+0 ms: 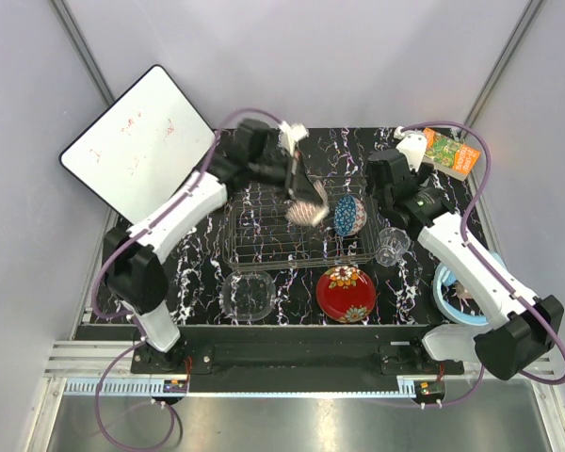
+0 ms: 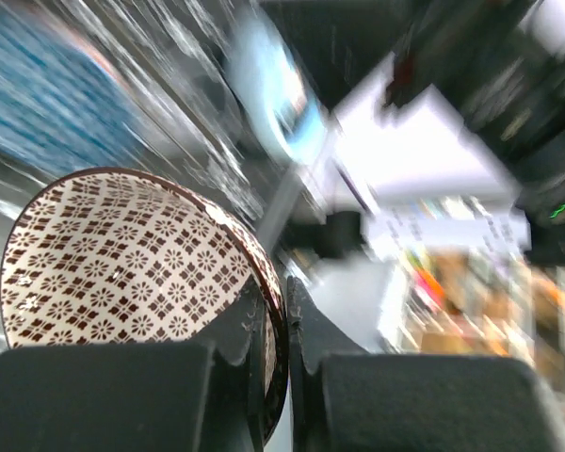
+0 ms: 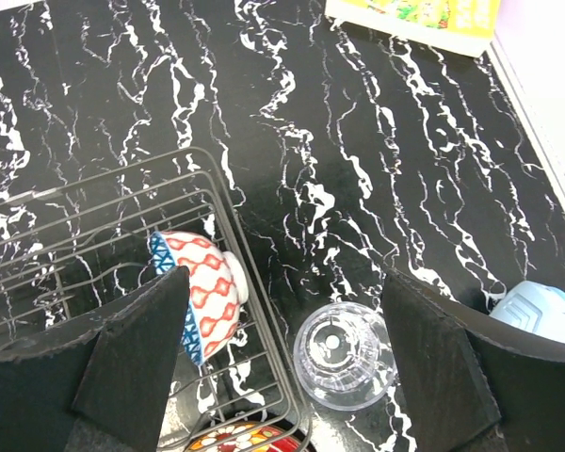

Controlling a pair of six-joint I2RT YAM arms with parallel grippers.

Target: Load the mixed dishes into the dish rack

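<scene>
My left gripper (image 1: 298,181) is shut on the rim of the beige patterned bowl (image 1: 308,212) and holds it tilted above the dish rack (image 1: 264,235). In the blurred left wrist view the fingers (image 2: 284,292) pinch the bowl's rim (image 2: 122,254). The blue patterned bowl (image 1: 349,215) leans on its side at the rack's right end (image 3: 200,294). My right gripper (image 1: 393,184) is open and empty (image 3: 284,282), above the small clear glass (image 3: 346,356), which stands right of the rack (image 1: 392,247). The red floral plate (image 1: 347,292) and the clear glass bowl (image 1: 247,295) lie in front of the rack. The pink cup is out of view.
A white board (image 1: 141,141) leans at the back left. A green-orange book (image 1: 452,153) lies at the back right, also in the right wrist view (image 3: 414,19). Blue headphones (image 1: 452,292) lie by the right arm. The table is black marble-patterned.
</scene>
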